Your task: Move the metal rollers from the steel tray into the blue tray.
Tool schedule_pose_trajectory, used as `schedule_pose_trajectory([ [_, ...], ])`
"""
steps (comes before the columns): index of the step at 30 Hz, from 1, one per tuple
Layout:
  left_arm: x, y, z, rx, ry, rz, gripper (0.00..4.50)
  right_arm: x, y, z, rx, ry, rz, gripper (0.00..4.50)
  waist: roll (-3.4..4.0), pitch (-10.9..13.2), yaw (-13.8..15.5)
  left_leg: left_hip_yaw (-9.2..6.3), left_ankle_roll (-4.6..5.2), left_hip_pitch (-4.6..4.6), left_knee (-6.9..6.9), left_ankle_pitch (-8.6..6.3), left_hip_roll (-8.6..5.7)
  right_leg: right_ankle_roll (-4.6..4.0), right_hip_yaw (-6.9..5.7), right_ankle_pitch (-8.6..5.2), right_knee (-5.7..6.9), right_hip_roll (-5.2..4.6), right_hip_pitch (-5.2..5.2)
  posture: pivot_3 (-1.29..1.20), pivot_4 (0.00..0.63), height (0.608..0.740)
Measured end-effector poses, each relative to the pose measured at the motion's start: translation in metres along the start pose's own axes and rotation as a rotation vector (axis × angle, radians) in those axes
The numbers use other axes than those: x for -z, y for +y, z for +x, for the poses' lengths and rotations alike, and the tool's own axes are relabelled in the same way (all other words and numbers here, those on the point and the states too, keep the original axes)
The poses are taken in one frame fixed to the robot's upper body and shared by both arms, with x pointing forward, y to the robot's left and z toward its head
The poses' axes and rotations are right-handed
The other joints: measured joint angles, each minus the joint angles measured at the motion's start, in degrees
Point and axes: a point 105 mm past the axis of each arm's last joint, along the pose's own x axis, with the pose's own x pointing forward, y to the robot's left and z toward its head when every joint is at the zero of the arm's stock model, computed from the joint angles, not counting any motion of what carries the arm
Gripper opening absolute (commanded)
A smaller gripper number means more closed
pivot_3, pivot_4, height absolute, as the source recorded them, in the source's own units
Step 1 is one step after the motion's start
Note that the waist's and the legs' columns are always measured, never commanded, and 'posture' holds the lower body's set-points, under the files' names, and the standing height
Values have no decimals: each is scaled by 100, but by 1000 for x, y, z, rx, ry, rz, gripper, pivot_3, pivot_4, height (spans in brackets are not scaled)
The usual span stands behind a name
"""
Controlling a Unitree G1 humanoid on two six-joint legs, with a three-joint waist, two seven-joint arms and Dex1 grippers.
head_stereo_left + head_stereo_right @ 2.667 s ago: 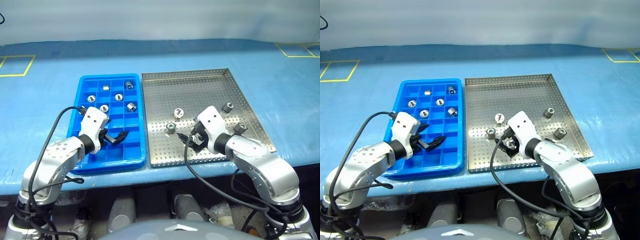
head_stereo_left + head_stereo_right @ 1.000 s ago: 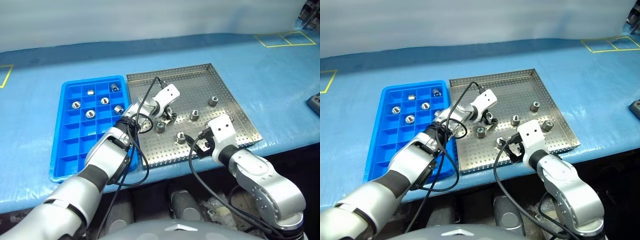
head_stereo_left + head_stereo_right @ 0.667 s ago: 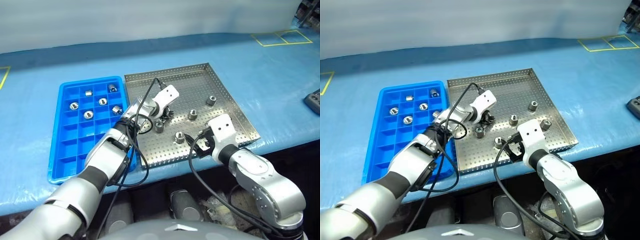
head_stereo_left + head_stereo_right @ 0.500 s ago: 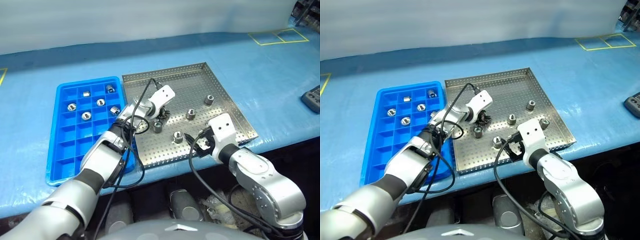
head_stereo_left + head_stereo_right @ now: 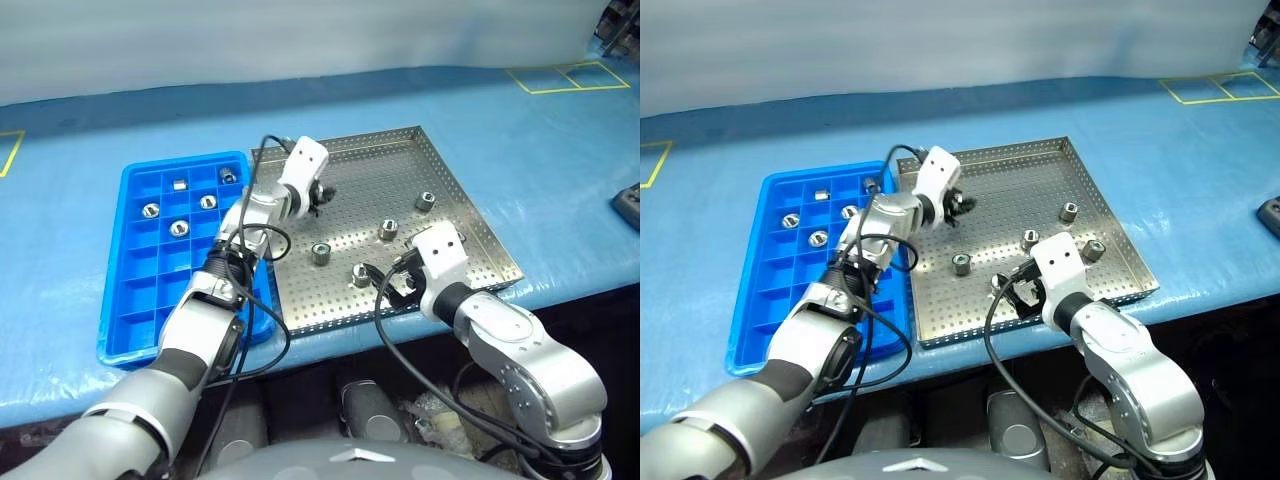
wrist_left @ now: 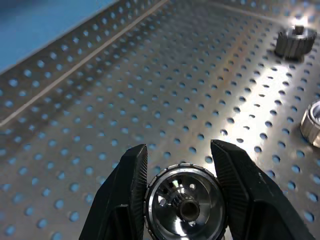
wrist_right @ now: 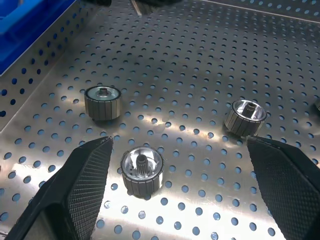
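My left gripper (image 5: 318, 192) hangs above the steel tray (image 5: 380, 165), near its far left part. It is shut on a metal roller (image 6: 185, 202), which sits between the two fingers with its dark centre hole toward the wrist camera. Several more rollers lie on the tray's perforated floor, among them roller (image 5: 321, 253), roller (image 5: 389, 229) and roller (image 5: 426, 200). My right gripper (image 7: 178, 145) stands open low over the tray's near edge, with a roller (image 7: 142, 171) on the floor between its fingers, untouched. The blue tray (image 5: 190, 290) lies left of the steel tray and has several rollers (image 5: 180, 227) in its far compartments.
Both trays rest on a blue-covered table (image 5: 560, 150) whose front edge runs just below them. Yellow tape squares (image 5: 565, 78) mark the far right corner. A dark object (image 5: 630, 200) lies at the right border.
My left gripper came over from the blue tray to the steel tray and closed on a roller there. The right gripper kept its place and stayed open.
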Motion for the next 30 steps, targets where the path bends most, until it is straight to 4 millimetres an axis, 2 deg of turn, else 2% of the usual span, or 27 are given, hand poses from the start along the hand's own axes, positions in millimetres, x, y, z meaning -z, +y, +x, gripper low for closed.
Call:
schedule_pose_trajectory([
  [3, -29, 29, -25, -126, -139, 36, 1718, -3, 2, 2, -11, -10, -4, 4500, 3, -2, 11, 1, -1, 6, -4, 0, 1, -1, 3, 1, 1, 0, 2, -131, 150, 740],
  [5, -31, 47, -49, -209, -181, 39, 1718, -1, 4, 4, -22, -2, -3, 4500, 4, -2, 24, 1, -1, 6, -7, 0, 1, -3, 3, 1, 1, 0, 2, -115, 150, 740],
  [12, 11, 87, -117, -461, -110, -6, 1718, -4, 16, 14, -93, 0, -17, 4500, 2, -1, 247, -4, -5, 3, 6, 3, 0, -1, -5, 3, 3, -3, 6, -28, 150, 740],
  [16, 37, 100, -157, -625, -78, -52, 1718, -4, 21, 20, -134, 3, -21, 4500, 1, -2, 403, -3, -5, 7, 6, 3, 1, -5, -7, 5, 4, -4, 9, 8, 150, 740],
  [19, 56, 105, -177, -718, -53, -110, 1718, -7, 26, 23, -167, -4, -29, 4500, -3, -2, 565, -10, -6, 5, 11, 5, 0, -5, -18, 5, 3, -6, 16, 32, 150, 740],
  [22, 80, 101, -192, -771, 3, -147, 1718, -7, 27, 26, -187, 3, -38, 4500, -5, -3, 675, -8, -6, 5, 16, 5, -1, -8, -18, 7, 2, -8, 18, 46, 150, 740],
  [24, 92, 98, -194, -783, 38, -173, 1718, -8, 27, 28, -195, 4, -41, 4500, -5, -3, 741, -10, -6, 4, 21, 5, 0, -9, -22, 8, 3, -8, 19, 48, 150, 740],
  [30, 100, 92, -192, -778, 56, -196, 1718, -9, 29, 28, -213, 3, -49, 4500, -6, -3, 785, -9, -4, 5, 27, 7, 1, -7, -22, 7, 3, -7, 21, 35, 150, 740],
])
